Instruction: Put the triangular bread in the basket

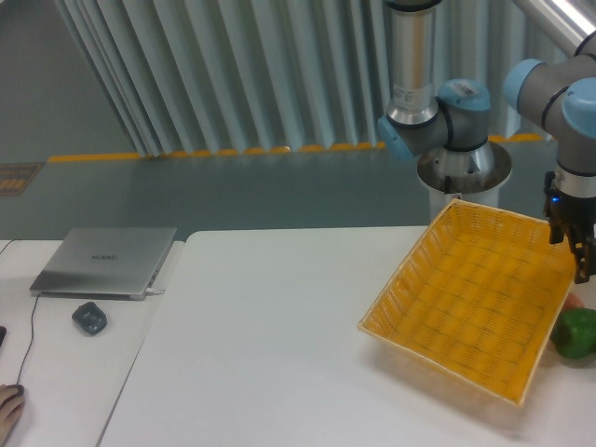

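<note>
The yellow wicker basket [466, 312] lies on the white table at the right, and nothing shows inside it. My gripper [571, 250] hangs at the frame's right edge, over the basket's far right rim. Its two dark fingers [558, 223] stand apart with only basket weave showing between them. A small pale reddish sliver [574, 301] shows just past the basket's right rim, below the gripper. It may be the triangular bread, but too little shows to tell. The rest of that spot is hidden by the basket rim and cut off by the frame edge.
A green pepper-like object [576, 332] lies against the basket's right side. A closed laptop [104, 262] and a dark mouse [89, 318] sit on the left table, and a hand [7, 407] is at the bottom left. The arm's base [463, 168] stands behind the basket.
</note>
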### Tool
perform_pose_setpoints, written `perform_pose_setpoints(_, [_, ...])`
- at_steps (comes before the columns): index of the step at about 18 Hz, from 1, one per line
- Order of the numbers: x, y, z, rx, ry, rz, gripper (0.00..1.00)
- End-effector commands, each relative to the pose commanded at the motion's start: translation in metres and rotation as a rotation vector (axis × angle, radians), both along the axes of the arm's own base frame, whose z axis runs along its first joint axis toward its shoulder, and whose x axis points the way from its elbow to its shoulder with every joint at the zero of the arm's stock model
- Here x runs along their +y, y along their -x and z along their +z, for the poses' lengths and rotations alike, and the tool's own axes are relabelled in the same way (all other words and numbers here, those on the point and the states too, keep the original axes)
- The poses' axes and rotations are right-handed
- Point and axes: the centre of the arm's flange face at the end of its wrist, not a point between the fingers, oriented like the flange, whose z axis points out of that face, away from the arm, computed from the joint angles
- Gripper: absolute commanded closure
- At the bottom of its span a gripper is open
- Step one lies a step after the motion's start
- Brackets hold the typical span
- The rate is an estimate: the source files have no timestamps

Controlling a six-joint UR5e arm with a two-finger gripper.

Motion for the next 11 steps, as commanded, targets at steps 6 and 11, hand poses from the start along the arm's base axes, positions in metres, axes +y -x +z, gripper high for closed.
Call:
perform_pose_setpoints(6, [-0.033, 0.039, 0.006, 0.05, -0.035, 0.09, 0.0])
perform_pose_setpoints(11, [-0.058, 0.082, -0.012, 0.08, -0.044, 0.152, 0.0])
